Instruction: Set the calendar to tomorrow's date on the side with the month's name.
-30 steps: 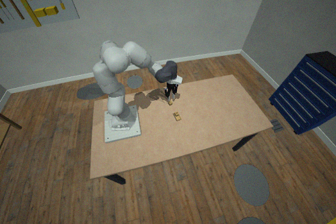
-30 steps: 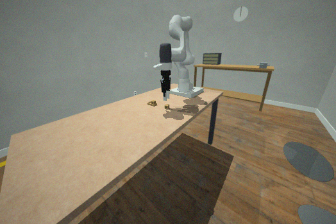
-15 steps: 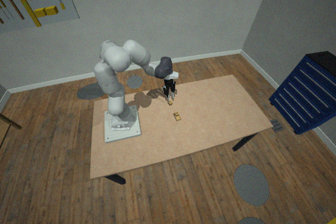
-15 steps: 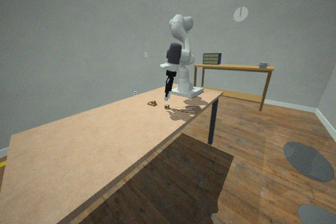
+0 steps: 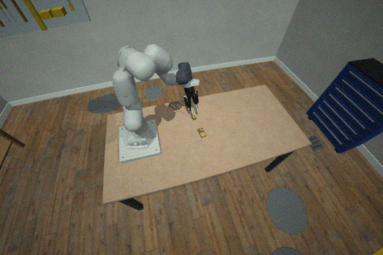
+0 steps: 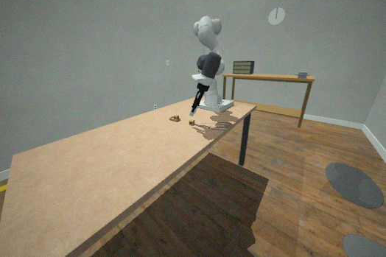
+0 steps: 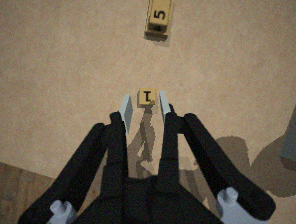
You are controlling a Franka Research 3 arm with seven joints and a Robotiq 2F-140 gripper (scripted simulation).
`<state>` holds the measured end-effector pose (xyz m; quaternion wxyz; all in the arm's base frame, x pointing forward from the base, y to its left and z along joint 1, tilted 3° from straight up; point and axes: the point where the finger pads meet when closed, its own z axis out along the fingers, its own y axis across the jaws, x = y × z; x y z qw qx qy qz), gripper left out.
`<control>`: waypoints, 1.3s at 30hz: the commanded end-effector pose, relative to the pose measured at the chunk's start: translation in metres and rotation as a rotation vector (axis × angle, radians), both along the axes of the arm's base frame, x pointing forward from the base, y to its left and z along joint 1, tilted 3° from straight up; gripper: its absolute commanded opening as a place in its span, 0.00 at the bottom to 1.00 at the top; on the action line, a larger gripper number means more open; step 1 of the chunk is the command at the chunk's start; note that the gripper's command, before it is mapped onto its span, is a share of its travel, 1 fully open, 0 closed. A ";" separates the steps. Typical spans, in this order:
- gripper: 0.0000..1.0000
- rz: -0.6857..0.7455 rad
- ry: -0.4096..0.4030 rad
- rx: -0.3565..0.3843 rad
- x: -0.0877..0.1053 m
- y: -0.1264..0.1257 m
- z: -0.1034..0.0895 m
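A small yellow cube (image 5: 194, 117) (image 6: 191, 122) (image 7: 147, 97) lies on the table, apart from the tray. Its upper face shows a 1, upside down in the wrist view. The small yellow tray (image 5: 203, 135) (image 6: 172, 118) (image 7: 156, 36) lies farther in from the table's edge. A second cube (image 5: 201, 130) (image 6: 177, 117) (image 7: 159, 16) is in it, with a 5 turned sideways in the wrist view. The month's name is too small to read. My gripper (image 5: 194, 113) (image 6: 191, 114) is partly open and empty, tilted, with its fingertips above the loose cube.
The robot's base plate (image 5: 153, 148) (image 6: 227, 105) stands at one end of the table (image 5: 248, 124) (image 6: 110, 151). The loose cube is between the tray and the table's long edge near the arm's shadow. A blue drawer cabinet (image 5: 351, 107) stands on the floor beyond the table.
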<state>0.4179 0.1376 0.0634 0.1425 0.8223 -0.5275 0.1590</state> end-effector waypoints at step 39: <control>0.29 -0.111 -0.186 -0.362 -0.002 -0.001 -0.004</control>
